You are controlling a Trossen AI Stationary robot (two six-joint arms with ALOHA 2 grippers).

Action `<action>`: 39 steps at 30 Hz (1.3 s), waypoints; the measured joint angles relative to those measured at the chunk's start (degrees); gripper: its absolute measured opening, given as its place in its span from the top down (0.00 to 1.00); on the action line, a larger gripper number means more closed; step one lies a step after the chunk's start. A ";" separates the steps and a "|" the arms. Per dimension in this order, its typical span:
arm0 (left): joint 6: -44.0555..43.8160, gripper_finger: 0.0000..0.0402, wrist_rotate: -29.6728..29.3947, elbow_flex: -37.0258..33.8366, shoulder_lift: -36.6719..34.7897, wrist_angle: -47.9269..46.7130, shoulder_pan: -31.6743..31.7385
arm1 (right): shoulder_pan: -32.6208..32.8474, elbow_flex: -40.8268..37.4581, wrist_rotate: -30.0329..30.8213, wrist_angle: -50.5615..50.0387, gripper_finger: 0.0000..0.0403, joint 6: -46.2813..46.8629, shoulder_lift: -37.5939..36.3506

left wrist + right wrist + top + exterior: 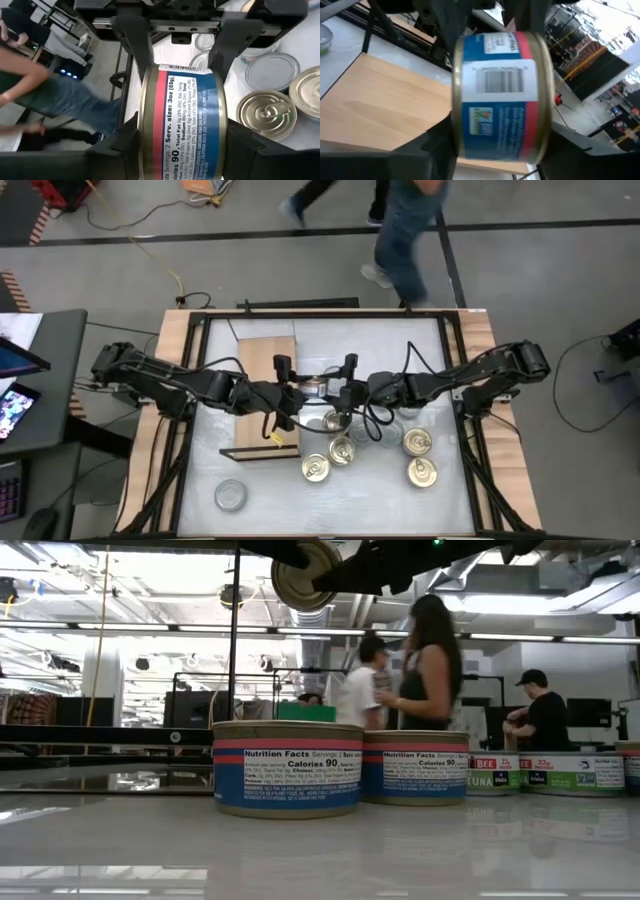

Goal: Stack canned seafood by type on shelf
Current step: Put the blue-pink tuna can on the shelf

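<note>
Both tools are clamped on one blue-and-red tin at once, left tool and right tool meeting mid-air over the right edge of the shelf. It's held on its side, well above the counter. More gold-topped tins sit on the counter below, just right of the shelf.

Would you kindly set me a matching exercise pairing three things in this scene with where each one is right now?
Things:
1. blue-labelled tin
2. shelf
3. silver-topped tin

Places:
A. alone on the tabletop, apart from the other tins
B. off the table, clamped between the left gripper and the right gripper
C. flat on the table, partly under the left gripper

Pairs: 1-B, 2-C, 3-A
</note>
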 joint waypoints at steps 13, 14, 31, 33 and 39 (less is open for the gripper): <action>-7.20 0.54 -8.59 -0.42 -8.49 -24.82 4.01 | 2.22 0.04 13.93 -15.66 0.03 7.11 -9.39; -7.96 0.54 -8.59 -0.84 -8.80 -26.95 5.34 | 2.34 0.04 13.96 -17.22 0.03 8.40 -10.07; 6.73 0.53 -0.76 -10.95 -9.32 -26.12 20.28 | 2.11 0.00 13.92 -17.22 0.08 12.13 -11.13; 8.62 0.53 -0.53 -13.01 -9.32 -23.52 21.64 | 2.11 0.00 13.90 -16.95 0.08 12.25 -11.13; 13.41 0.53 1.97 -16.78 -9.32 -15.60 24.32 | 2.11 0.00 13.88 -15.94 0.08 12.25 -11.13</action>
